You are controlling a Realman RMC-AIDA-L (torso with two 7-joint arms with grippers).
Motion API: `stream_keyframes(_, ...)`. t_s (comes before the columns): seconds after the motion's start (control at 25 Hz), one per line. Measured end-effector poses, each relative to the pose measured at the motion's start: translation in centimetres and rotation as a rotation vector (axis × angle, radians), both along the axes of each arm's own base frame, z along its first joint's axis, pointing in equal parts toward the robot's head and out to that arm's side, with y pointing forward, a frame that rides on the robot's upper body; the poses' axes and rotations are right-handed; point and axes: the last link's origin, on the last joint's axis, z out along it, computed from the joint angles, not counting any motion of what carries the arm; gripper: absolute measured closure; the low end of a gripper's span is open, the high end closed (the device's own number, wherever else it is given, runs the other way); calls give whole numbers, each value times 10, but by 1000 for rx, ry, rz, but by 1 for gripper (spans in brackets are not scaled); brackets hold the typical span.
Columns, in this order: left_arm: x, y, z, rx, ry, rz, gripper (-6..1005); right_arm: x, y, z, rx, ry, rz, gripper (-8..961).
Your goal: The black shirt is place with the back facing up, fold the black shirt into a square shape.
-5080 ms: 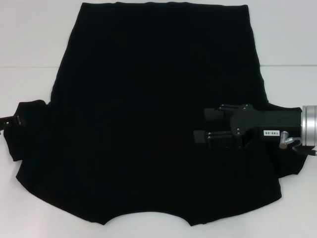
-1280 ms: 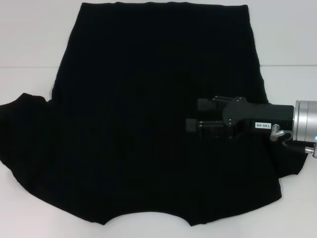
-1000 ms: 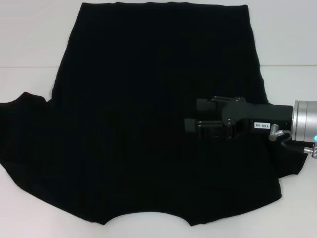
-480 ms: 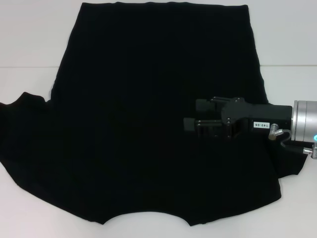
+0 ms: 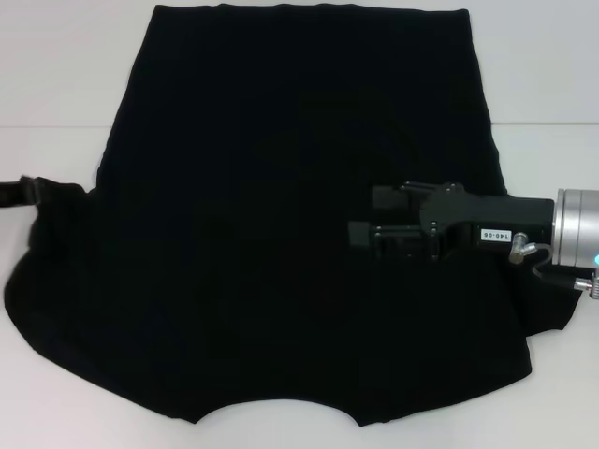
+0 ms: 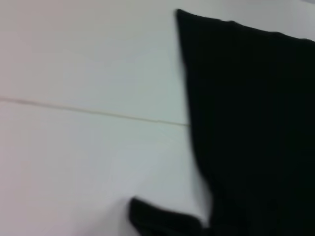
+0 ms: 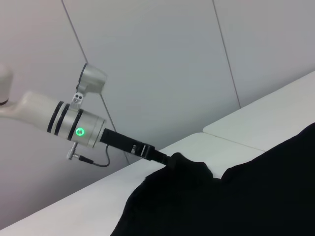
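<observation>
Where your left end effector (image 5: 21,192) clamps the sleeve, the black shirt (image 5: 281,215) lifts slightly; it lies spread across the white tabletop (image 5: 56,84). Your right end effector (image 5: 363,217) hovers over it, fingers wide open.

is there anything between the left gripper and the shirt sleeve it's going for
Nothing visible. The left gripper is already at the tip of the black shirt's left sleeve, at the table's left edge. The right gripper hovers over the shirt's right side.
</observation>
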Motion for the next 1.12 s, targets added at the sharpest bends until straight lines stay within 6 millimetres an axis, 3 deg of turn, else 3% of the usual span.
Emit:
stream_keyframes(0.4, 38, 15, -29, -109, 28, -125, 921, 4, -3, 1, 1, 12, -11, 69)
stream_keyframes(0.84, 47, -7, -54, -201, -82, -247, 906, 7, -5, 1, 1, 9, -13, 69)
stream_keyframes(1.12, 57, -11, -70, -231, -131, -263, 897, 7, -5, 1, 2, 7, -9, 69)
